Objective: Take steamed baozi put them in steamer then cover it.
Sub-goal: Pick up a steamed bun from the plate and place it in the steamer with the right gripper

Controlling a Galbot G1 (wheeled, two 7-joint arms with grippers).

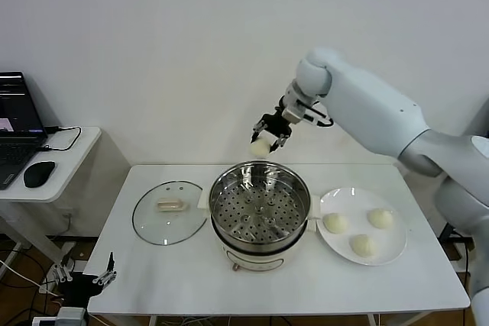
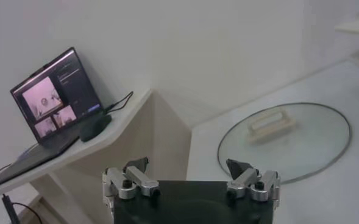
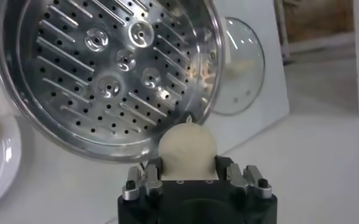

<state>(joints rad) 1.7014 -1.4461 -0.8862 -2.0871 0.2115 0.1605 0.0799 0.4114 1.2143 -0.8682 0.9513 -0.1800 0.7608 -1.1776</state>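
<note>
My right gripper (image 1: 267, 140) hangs in the air above the far rim of the steamer (image 1: 260, 208), shut on one cream-white baozi (image 1: 260, 147). The right wrist view shows that baozi (image 3: 187, 149) pinched between both fingers, with the steamer's bare perforated tray (image 3: 109, 70) beyond. Three more baozi (image 1: 335, 223) (image 1: 380, 218) (image 1: 362, 245) lie on a white plate (image 1: 392, 256) right of the steamer. The glass cover (image 1: 170, 211) with its cream handle lies flat on the table left of the steamer. My left gripper (image 2: 191, 176) is open, parked low off the table's left front corner (image 1: 103, 275).
A side table at the left carries a laptop (image 1: 17, 124), a mouse (image 1: 38, 173) and a cable. The white work table (image 1: 176, 280) has bare surface along its front edge. A plain white wall stands behind.
</note>
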